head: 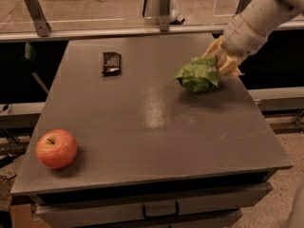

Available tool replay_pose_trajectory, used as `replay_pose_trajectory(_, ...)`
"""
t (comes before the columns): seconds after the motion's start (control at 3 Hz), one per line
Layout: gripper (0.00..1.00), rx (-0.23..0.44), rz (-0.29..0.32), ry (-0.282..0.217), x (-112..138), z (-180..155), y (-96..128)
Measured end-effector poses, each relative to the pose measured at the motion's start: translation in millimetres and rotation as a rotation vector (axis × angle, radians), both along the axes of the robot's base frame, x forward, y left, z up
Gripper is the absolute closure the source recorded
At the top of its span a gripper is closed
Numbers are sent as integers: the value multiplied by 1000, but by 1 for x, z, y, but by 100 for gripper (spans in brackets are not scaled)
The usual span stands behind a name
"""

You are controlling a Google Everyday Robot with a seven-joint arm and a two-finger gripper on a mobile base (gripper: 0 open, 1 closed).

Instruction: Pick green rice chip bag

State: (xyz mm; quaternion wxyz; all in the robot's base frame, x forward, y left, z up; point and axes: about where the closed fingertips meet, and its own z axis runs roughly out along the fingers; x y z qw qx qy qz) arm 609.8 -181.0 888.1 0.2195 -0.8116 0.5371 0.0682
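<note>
This looks like a robotics lab or test space, not a home. A plain grey flat worktop point(156, 127) with a handled drawer point(159, 209) beneath stands against a pale horizontal rail point(118, 31) on angled metal brackets point(35, 13), with bare light flooring point(95, 4) beyond. A bulky cream robot arm point(251, 23) reaches in from the upper right. Its yellowish gripper point(219, 58) is at the worktop's far right edge, jaws closed on the crinkly green rice chip bag point(198, 75).

Gray table point(156, 127) is carrying red apple point(56, 148), far left of and nearer than the fingers point(229, 66), and black packet point(111, 62), well left of them. Gripper point(217, 61) is clasping green rice chip bag point(195, 77) at table's far right.
</note>
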Motion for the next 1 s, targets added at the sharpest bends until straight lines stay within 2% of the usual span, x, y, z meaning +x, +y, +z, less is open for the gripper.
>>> replay_pose_trajectory(0.33,100,168,-76,-68,-13,75,21)
replay_pose_trajectory(0.67,100,288,-132,-118,-24,125,32)
replay_pose_trajectory(1.0,100,301,-136,-117,-25,129,35)
